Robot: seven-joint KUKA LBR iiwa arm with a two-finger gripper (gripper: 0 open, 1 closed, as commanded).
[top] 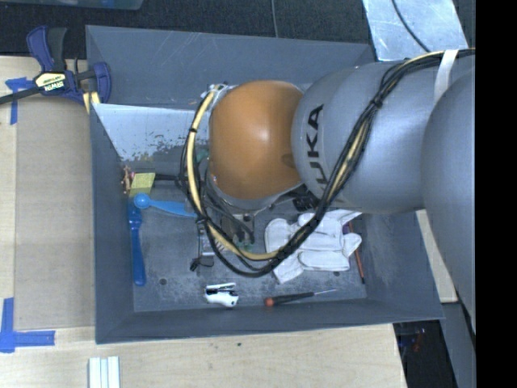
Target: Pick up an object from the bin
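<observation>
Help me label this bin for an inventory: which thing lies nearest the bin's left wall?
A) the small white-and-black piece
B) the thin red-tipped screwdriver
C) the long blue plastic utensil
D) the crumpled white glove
C: the long blue plastic utensil runs along the floor's left side, while the white glove lies to the right under the arm, and the screwdriver and the small white-and-black piece lie lower in the picture.

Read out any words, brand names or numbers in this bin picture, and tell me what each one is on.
"UKA": black letters running along the robot's grey arm; the start of the word is hidden behind a cable.
Small yellow block at the bin's left: any marking on it is too small to read.
Nothing else readable.
</observation>
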